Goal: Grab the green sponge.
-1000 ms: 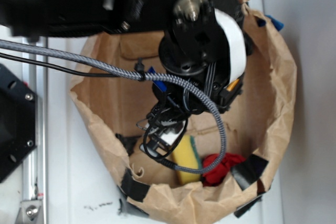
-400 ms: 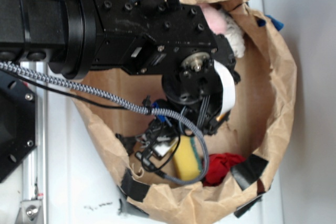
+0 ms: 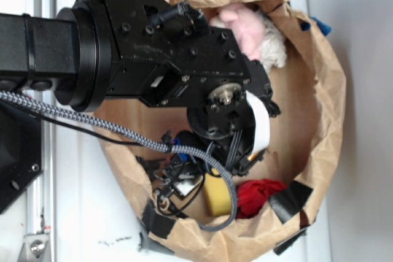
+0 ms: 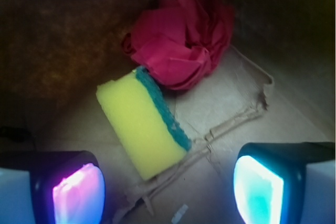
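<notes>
In the wrist view the green sponge (image 4: 142, 124) lies flat on the brown paper floor, a yellow block with a dark green layer along its right side. My gripper (image 4: 168, 192) is open just short of it. The pink-lit left pad (image 4: 79, 192) and the cyan-lit right pad (image 4: 258, 190) stand wide apart, with nothing between them. In the exterior view the sponge (image 3: 216, 196) shows as a yellow patch at the bag's bottom, half covered by cables. The black wrist (image 3: 227, 99) hangs over it and hides the fingers.
A crumpled red cloth (image 4: 181, 38) touches the sponge's far end and lies to its right in the exterior view (image 3: 259, 193). A pink and white plush toy (image 3: 245, 26) sits at the bag's far side. The brown paper bag's wall (image 3: 328, 108) rings everything.
The arm has moved down the picture and deeper into the bag, toward the sponge. The plush toy it covered has come into sight.
</notes>
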`<state>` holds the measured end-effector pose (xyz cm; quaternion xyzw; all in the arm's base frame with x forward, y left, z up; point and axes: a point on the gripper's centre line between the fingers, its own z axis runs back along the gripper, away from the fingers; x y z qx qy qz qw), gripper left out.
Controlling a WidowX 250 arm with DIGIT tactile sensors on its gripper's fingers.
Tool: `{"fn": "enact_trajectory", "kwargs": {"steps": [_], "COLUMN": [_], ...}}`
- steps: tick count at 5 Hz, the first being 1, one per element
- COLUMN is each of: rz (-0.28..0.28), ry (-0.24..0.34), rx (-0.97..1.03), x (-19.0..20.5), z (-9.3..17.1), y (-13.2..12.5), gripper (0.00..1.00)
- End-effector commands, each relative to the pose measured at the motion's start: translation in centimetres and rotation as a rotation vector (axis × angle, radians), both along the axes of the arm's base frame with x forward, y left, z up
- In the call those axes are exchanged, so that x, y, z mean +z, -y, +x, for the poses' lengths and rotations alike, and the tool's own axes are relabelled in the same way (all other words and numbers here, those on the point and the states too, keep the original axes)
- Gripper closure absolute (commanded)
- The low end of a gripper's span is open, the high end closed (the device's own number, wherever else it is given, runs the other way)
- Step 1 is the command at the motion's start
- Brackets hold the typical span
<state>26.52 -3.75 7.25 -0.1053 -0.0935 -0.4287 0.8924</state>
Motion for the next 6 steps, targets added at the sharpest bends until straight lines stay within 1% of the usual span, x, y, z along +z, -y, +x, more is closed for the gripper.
{"fn": "enact_trajectory", "kwargs": {"steps": [1, 3, 4, 5, 6], "rz": [0.018, 0.041, 0.034, 0.036, 0.016], "ry": [0.030, 0.012, 0.016, 0.033, 0.064], "rx": [-0.083, -0.134, -0.120, -0.094, -0.046], "x": [-0.7, -3.3, -3.8, -4.0, -1.9], "z": [-0.3, -0.1, 0.1, 0.5, 0.8], "y": [1.9, 2.9, 3.0, 2.8, 1.8], "gripper": [0.00, 0.00, 0.22, 1.00, 1.00]}}
